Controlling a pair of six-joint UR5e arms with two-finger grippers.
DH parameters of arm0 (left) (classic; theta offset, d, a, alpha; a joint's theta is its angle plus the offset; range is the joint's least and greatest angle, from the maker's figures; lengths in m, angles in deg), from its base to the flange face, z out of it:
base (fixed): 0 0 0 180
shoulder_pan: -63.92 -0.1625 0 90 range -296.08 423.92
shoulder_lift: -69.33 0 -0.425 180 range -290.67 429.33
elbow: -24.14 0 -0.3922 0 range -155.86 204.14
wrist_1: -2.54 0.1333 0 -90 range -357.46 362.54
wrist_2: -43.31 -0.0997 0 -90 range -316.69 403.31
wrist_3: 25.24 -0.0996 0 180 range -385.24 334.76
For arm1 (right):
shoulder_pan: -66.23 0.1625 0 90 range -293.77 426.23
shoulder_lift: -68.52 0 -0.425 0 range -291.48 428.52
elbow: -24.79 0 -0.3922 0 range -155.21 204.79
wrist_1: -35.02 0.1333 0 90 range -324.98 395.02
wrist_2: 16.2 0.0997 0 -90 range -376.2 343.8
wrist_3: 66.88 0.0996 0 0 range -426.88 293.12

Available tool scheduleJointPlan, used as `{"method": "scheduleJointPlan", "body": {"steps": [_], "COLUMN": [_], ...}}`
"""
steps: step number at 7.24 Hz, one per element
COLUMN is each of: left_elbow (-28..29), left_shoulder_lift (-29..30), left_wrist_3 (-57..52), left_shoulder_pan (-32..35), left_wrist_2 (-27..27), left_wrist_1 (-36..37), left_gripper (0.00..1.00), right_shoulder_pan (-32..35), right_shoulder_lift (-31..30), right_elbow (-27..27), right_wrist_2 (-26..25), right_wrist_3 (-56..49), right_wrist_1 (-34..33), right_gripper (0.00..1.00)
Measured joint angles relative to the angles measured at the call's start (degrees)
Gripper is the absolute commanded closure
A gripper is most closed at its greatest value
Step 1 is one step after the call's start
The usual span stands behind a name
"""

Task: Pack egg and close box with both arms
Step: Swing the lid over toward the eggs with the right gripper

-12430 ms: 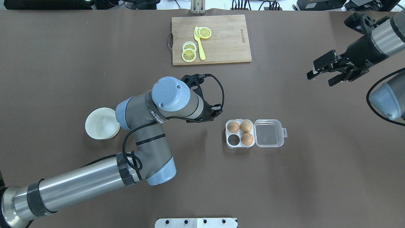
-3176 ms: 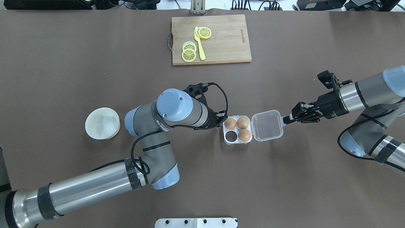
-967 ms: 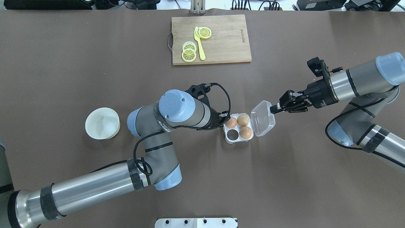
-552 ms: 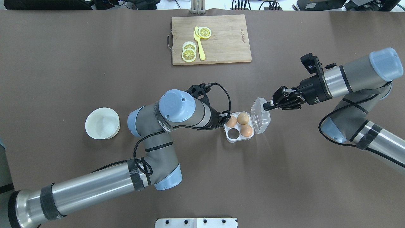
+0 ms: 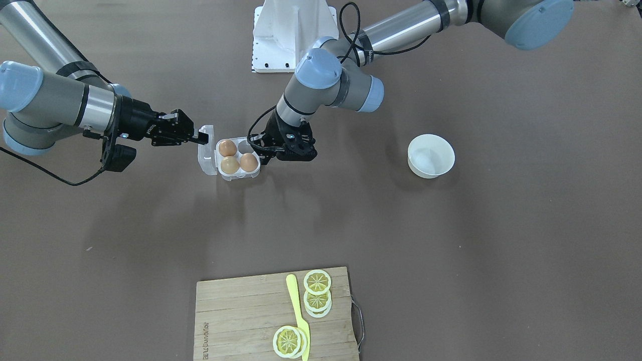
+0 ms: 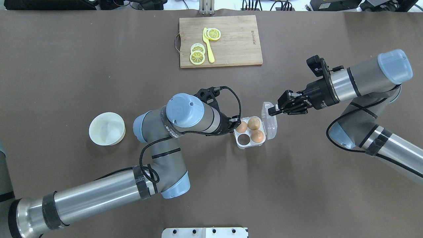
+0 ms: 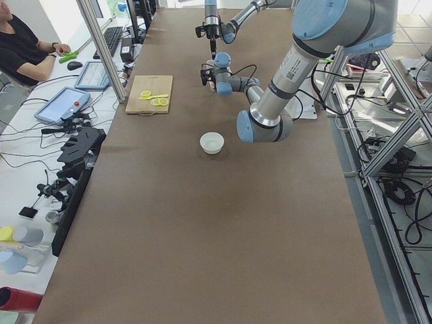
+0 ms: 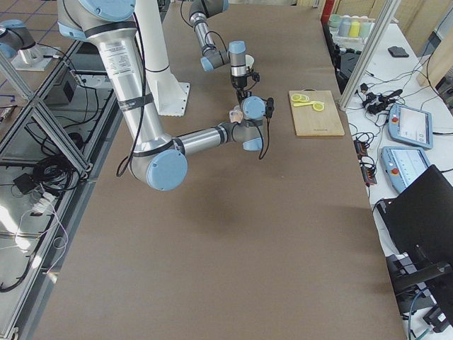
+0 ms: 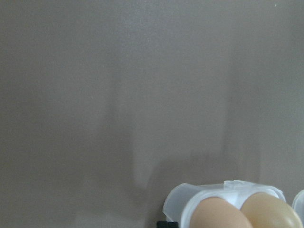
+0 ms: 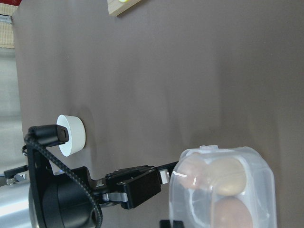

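Note:
The clear box [image 6: 248,142] [image 5: 239,175] sits mid-table with three tan eggs, such as the egg [image 6: 253,123] [image 5: 230,165], and one empty cup [image 6: 244,140]. Its hinged lid [image 6: 270,124] [image 5: 205,159] stands nearly upright over the right side. My right gripper [image 6: 271,110] [image 5: 196,140] is shut on the lid's latch tab and holds it up. My left gripper [image 6: 236,122] [image 5: 261,151] is at the box's left edge and looks shut on its rim. In the right wrist view the eggs show through the lid [image 10: 228,190]. The left wrist view shows the box's corner [image 9: 190,199].
A white bowl [image 6: 107,128] [image 5: 431,156] stands left of my left arm. A wooden cutting board [image 6: 238,41] [image 5: 235,316] with lemon slices and a yellow knife lies at the far edge. The white base stand [image 5: 288,35] is at the near edge.
My right gripper has taken the latch tab and swung the lid up from flat to nearly upright, moving left. My left gripper has moved right and down to the box's left edge.

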Motion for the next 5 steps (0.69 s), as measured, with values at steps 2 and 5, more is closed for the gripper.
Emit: {"method": "scheduleJointPlan", "body": {"steps": [2,5], "left_elbow": [0.00,-0.01], "left_shoulder_lift": [0.00,-0.21], "left_wrist_3": [0.06,0.07], "left_shoulder_pan": [0.00,0.00], "left_wrist_2": [0.00,0.00], "left_wrist_1": [0.00,0.02], "left_gripper": [1.00,1.00], "right_shoulder_pan": [-0.05,-0.35], "right_shoulder_lift": [0.47,1.73], "right_elbow": [0.13,0.17], "right_wrist_2": [-0.02,-0.08], "right_wrist_3": [0.45,1.39], "right_wrist_1": [-0.03,-0.17], "right_gripper": [1.00,1.00]}}
